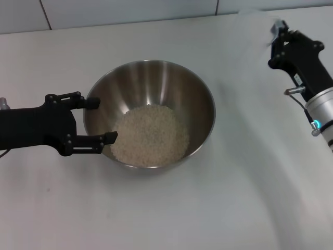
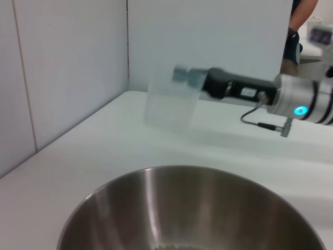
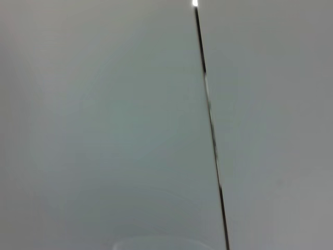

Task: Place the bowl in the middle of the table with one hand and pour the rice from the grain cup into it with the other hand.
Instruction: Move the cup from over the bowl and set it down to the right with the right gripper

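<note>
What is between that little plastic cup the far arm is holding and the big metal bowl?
Nothing visible. The right gripper holds the grain cup in the air beyond the bowl, with only bare table between them. The rice already lies in the bowl, and the left gripper straddles its near rim.

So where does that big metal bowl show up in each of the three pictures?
Head view: the bowl sits mid-table, rice inside, the left gripper at its rim.
Left wrist view: the bowl fills the lower part, seen from its rim.
Right wrist view: not in it.
Shared landmark: the right gripper, holding the grain cup, beyond the bowl.
</note>
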